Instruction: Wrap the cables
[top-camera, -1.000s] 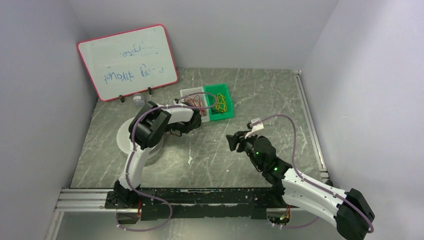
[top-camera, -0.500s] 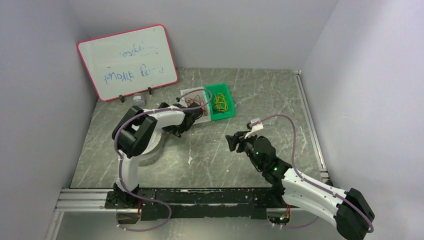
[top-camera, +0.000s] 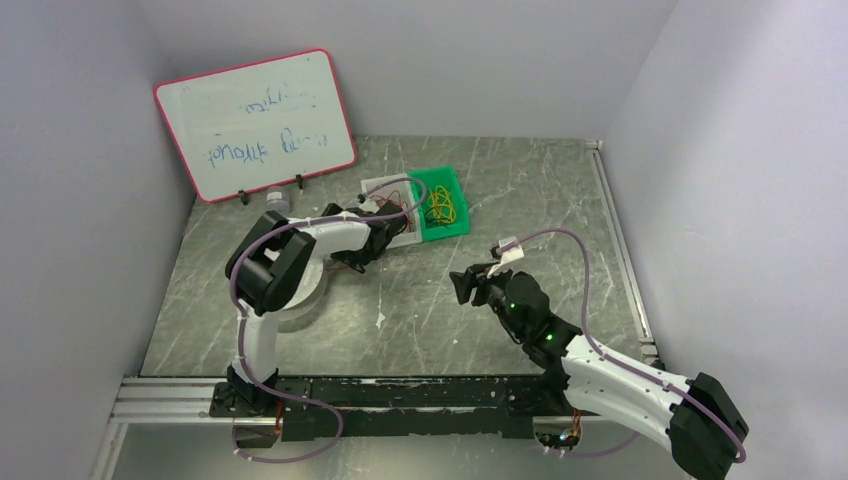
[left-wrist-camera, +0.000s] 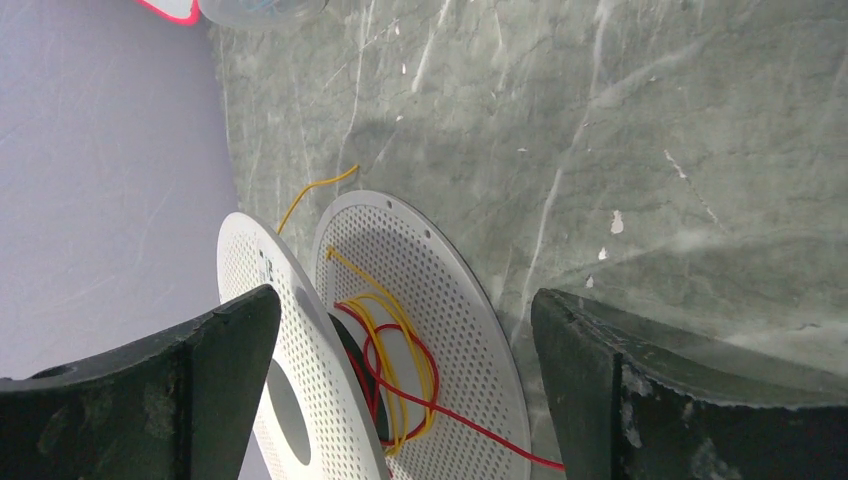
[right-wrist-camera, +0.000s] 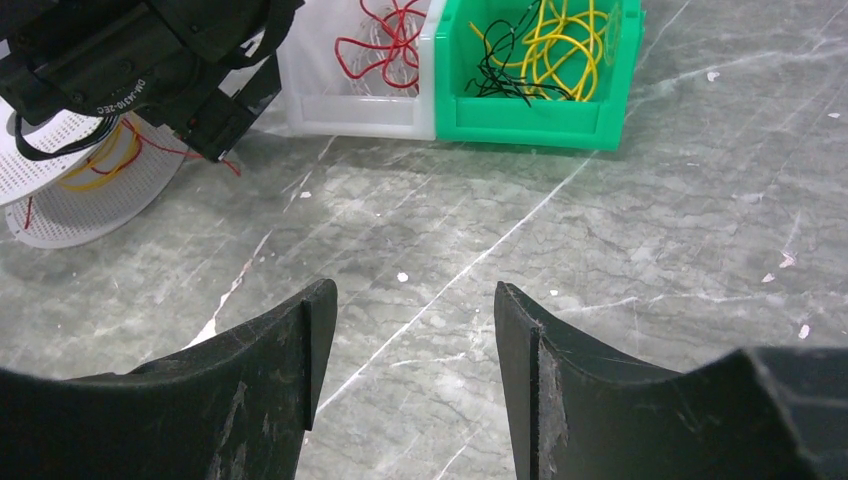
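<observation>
A white perforated spool (left-wrist-camera: 450, 330) lies flat between my left gripper's (left-wrist-camera: 405, 300) wide-open fingers. Thin red cable (left-wrist-camera: 470, 425) and yellow cable (left-wrist-camera: 395, 310) loop loosely around its hub; the red end trails toward the right finger. In the top view the left gripper (top-camera: 348, 260) is at the spool (top-camera: 312, 292), which the arm mostly hides. More red cables lie in a white bin (right-wrist-camera: 380, 45), and yellow and black ones in a green bin (right-wrist-camera: 540, 50). My right gripper (right-wrist-camera: 415, 295) is open and empty above bare table, also in the top view (top-camera: 466, 285).
The two bins (top-camera: 440, 205) stand side by side at the back centre. A red-framed whiteboard (top-camera: 255, 125) leans on the back left wall, with a small grey cup (top-camera: 273, 200) below it. Walls close in on the left, back and right.
My left gripper has come down a little and turned, and its elbow has swung left. The right arm has not moved.
</observation>
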